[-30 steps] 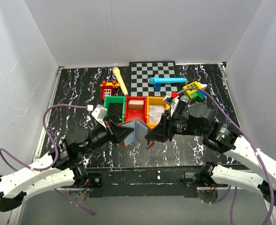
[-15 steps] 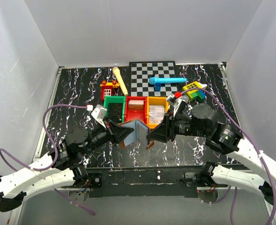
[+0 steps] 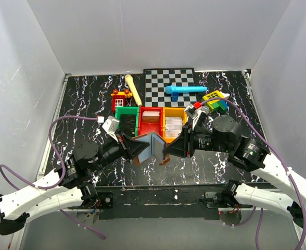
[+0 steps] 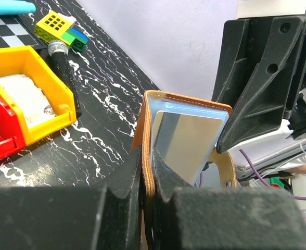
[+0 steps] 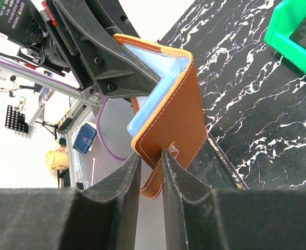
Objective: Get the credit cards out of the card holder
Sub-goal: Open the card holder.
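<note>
Left claw (image 3: pixel 140 149) is clamped narrow on the card holder (image 3: pixel 154 146). In our left wrist view, one brown stitched leaf runs down between its black fingers (image 4: pixel 90 213). We see the card holder held up off the table (image 3: pixel 80 104), just near of the row of bins and midway between the two arms. It is spread in a V, with pale blue-grey inner panels showing between the brown covers. Whether cards sit in those panels we cannot tell.

On the other side, the right claw (image 3: pixel 168 150) is part open at the opposite leaf. Our right wrist view shows that cover's lower edge and its strap (image 5: pixel 152 185) between the fingers.

Farther back, left to right, stand a green bin (image 3: pixel 126 109), a red bin (image 3: pixel 141 122) and an orange bin (image 3: pixel 173 110), touching side by side. Beyond them a checkerboard (image 3: pixel 163 80) lies at the far edge, with a blue plastic piece (image 3: pixel 184 90) resting on it.
</note>
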Motion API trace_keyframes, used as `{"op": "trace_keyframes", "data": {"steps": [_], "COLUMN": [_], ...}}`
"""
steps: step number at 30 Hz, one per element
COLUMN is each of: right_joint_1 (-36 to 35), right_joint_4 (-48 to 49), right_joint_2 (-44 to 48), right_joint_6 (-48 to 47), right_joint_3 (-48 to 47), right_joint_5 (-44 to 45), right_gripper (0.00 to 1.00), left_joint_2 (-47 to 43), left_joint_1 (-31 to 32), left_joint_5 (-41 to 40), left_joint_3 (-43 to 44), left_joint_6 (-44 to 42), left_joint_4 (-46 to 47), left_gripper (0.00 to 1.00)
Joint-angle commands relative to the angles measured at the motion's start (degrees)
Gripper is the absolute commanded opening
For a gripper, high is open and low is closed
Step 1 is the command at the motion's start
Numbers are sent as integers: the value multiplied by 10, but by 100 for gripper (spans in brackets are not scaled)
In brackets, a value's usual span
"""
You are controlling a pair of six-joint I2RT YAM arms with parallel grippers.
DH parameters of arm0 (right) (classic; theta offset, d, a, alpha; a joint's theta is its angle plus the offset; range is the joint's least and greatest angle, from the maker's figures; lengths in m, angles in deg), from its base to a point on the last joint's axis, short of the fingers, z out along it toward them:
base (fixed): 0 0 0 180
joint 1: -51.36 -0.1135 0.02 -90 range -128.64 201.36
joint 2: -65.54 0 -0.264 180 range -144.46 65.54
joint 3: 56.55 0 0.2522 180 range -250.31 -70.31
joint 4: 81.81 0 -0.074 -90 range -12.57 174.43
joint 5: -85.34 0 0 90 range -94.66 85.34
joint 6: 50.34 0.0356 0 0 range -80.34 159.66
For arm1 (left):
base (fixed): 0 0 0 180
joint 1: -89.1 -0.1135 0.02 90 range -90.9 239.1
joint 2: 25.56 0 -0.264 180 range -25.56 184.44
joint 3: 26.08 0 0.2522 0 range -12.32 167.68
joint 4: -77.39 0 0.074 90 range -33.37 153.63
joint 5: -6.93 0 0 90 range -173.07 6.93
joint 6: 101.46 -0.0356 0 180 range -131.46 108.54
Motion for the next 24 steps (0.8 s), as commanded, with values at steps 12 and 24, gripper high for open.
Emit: {"op": "trace_keyframes", "data": {"steps": [12, 24], "right_joint_1": [2, 2], "right_joint_4": [-47, -52], "right_joint_2": [-12, -30], "right_joint_6": [-9, -7], "right_joint_3": [-21, -24], "right_joint_5": [58, 56], "right_gripper": [34, 45], "left_joint_2": [11, 15], "left_joint_1": [2, 2], "left_joint_5": [49, 52], "left_joint_3": [-4, -9], "left_joint_6": [22, 34], "left_joint_4": [60, 62], "left_gripper": [0, 0]}}
